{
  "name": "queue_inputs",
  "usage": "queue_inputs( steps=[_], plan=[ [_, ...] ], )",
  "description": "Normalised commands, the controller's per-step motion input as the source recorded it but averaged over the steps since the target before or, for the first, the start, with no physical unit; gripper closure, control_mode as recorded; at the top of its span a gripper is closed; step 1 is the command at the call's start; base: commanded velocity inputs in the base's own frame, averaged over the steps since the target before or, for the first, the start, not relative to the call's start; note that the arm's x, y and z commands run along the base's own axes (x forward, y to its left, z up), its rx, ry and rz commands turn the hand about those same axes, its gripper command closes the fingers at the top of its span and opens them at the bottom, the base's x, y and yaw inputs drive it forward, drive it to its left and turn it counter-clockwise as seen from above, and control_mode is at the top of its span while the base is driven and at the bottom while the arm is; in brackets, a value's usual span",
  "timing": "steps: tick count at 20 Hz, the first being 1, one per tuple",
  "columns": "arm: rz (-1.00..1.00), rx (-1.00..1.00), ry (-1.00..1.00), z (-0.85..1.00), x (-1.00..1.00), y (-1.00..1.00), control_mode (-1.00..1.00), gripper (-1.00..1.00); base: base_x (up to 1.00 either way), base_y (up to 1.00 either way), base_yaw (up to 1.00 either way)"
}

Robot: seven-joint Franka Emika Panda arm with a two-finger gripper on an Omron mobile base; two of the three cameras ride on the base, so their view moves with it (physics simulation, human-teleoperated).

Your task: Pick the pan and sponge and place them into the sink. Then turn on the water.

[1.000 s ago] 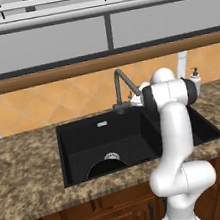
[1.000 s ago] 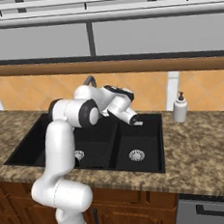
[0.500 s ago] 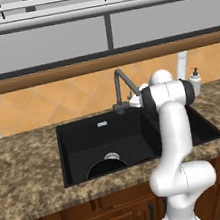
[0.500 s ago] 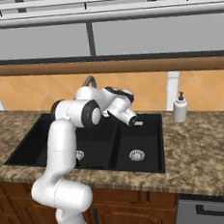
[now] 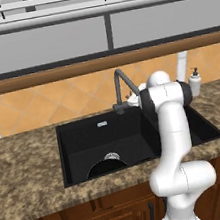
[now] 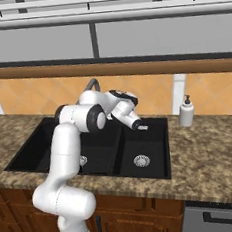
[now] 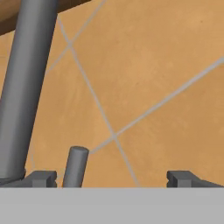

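The sink serves as the reference: a black double basin set in the speckled granite counter. In the left base view, the pan lies in the large basin against the front wall, near the round silver drain — only its curved dark rim and part of its bottom are visible. The sponge cannot be made out. Behind the sink's dividing wall stands the grey faucet, its spout arching forward over the basins; no stream is seen under it. The gripper is just beside the faucet's base, behind the sink's rear edge, jaws spread wide and holding nothing; between the fingertips stands a short grey lever, touching neither. Right of the sink, a white soap dispenser stands upright on the counter.
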Motion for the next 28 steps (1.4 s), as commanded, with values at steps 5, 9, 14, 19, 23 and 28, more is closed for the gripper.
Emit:
queue_inputs(
  steps=[5,9,14,19,23,28],
  plan=[
    [-0.04,0.00,0.00,-0.13,0.12,0.00,-1.00,-1.00,0.00,0.00,0.00],
    [-0.03,0.00,0.00,-0.19,0.05,0.00,-1.00,1.00,0.00,0.00,0.00],
    [-0.04,0.01,0.00,-0.07,0.04,-0.02,-1.00,1.00,0.00,0.00,0.00],
    [-0.05,0.02,0.01,-0.17,0.00,0.00,-1.00,1.00,0.00,0.00,0.00],
    [-0.02,0.03,0.04,-0.22,0.06,-0.23,-1.00,1.00,0.00,0.00,0.00],
    [0.00,0.03,0.06,-0.19,0.06,-0.39,-1.00,1.00,0.00,0.00,0.00]
  ],
)
